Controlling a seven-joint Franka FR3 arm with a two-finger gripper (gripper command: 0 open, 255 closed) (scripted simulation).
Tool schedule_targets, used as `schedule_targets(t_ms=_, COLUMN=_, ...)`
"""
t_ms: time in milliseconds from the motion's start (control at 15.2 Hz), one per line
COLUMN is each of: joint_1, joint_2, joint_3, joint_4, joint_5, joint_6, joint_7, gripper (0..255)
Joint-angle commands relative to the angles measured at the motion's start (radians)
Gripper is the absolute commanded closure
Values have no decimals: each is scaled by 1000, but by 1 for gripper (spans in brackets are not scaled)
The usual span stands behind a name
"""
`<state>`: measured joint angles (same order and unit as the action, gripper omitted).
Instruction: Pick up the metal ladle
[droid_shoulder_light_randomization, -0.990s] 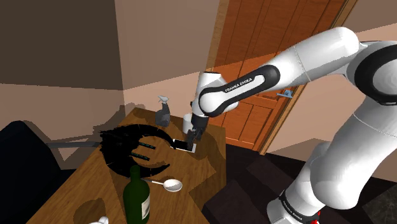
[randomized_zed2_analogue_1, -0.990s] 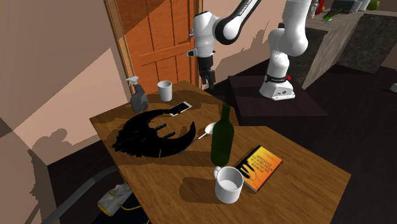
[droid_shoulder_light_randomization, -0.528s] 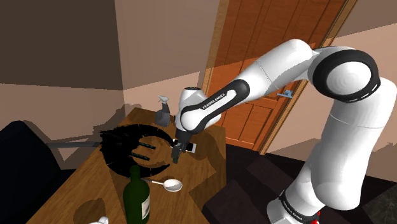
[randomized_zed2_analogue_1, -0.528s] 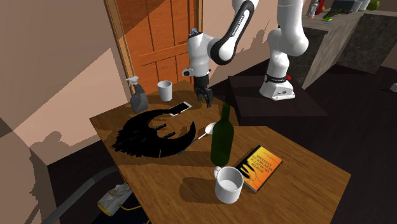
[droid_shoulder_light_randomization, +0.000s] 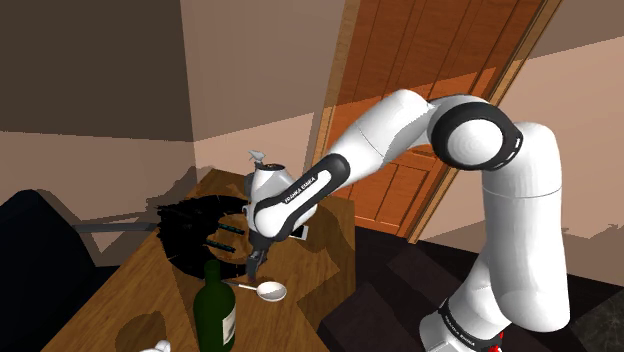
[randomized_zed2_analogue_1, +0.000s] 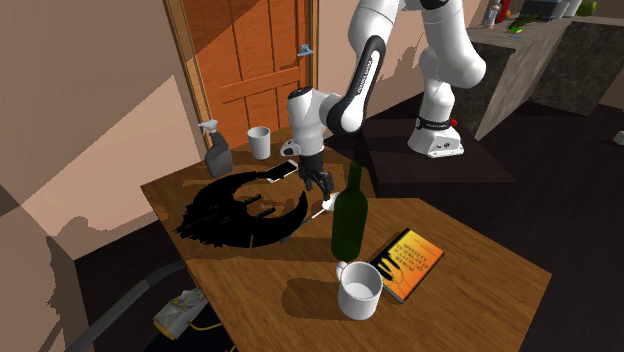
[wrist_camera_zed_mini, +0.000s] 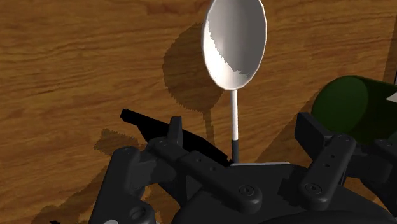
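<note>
The ladle (wrist_camera_zed_mini: 234, 43) is a shiny grey spoon-shaped tool lying flat on the wooden table (randomized_zed2_analogue_1: 470, 295). Its bowl points away from the hand and its thin handle runs back between the fingers. My gripper (wrist_camera_zed_mini: 245, 137) hangs open just above the handle end, one finger (wrist_camera_zed_mini: 175, 132) on each side, neither touching it. In the shoulder view the gripper (droid_shoulder_light_randomization: 252, 268) is right above the ladle (droid_shoulder_light_randomization: 268, 291), beside the green bottle (droid_shoulder_light_randomization: 213, 310). In the second exterior view the gripper (randomized_zed2_analogue_1: 323, 189) is over the ladle (randomized_zed2_analogue_1: 324, 209).
The green bottle (randomized_zed2_analogue_1: 348, 215) stands close to the ladle's bowl. A black crescent-shaped object (randomized_zed2_analogue_1: 245, 212), a phone (randomized_zed2_analogue_1: 280, 171), a spray bottle (randomized_zed2_analogue_1: 217, 150) and a cup (randomized_zed2_analogue_1: 259, 142) lie behind. A white mug (randomized_zed2_analogue_1: 360, 290) and an orange book (randomized_zed2_analogue_1: 408, 262) sit nearer the front.
The arm has swung from above the phone towards the green bottle and come down; the open gripper now hangs low over the ladle's handle.
</note>
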<state>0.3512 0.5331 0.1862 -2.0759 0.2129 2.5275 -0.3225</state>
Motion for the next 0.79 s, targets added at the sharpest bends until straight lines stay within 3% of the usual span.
schedule_targets(t_ms=0, joint_1=20, joint_2=67, joint_3=8, joint_4=52, joint_5=-14, joint_6=14, joint_7=-11, gripper=0)
schedule_targets(t_ms=726, joint_1=37, joint_2=192, joint_3=4, joint_4=110, joint_5=-21, joint_6=79, joint_7=-29, gripper=0)
